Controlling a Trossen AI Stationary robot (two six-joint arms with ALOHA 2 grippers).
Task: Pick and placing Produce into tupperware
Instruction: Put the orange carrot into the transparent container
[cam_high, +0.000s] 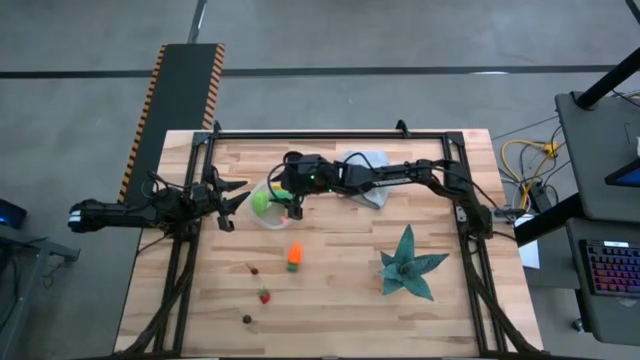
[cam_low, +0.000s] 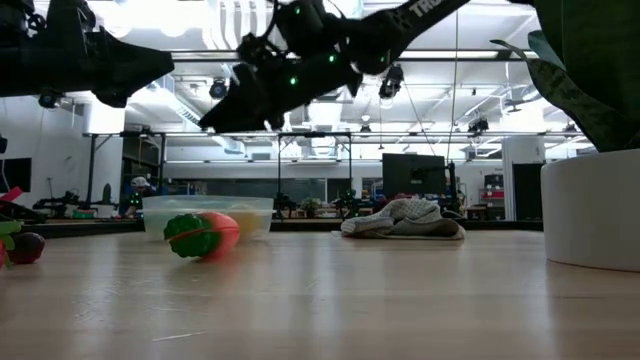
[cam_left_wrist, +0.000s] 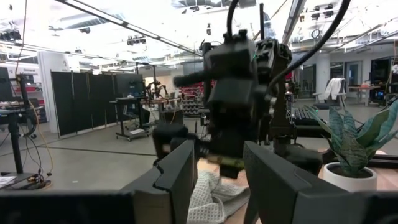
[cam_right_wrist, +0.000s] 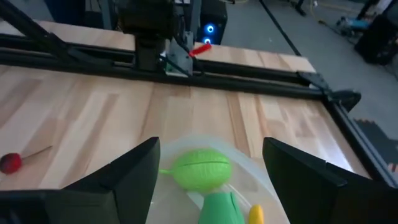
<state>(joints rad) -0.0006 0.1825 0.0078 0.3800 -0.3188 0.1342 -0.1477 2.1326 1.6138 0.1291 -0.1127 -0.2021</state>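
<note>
Wooden table (cam_high: 340, 290): right gripper (cam_right_wrist: 208, 177) hangs over the tupperware (cam_high: 268, 205), jaws wide, empty; left gripper (cam_high: 232, 197) jaws part-open.

A teal spiky leafy piece (cam_high: 408, 265) in a white pot (cam_low: 590, 208) stands on the light wooden table (cam_high: 330, 310), toward its right side. A crumpled grey cloth (cam_high: 368, 160) lies near the far edge, well apart from it.
</note>
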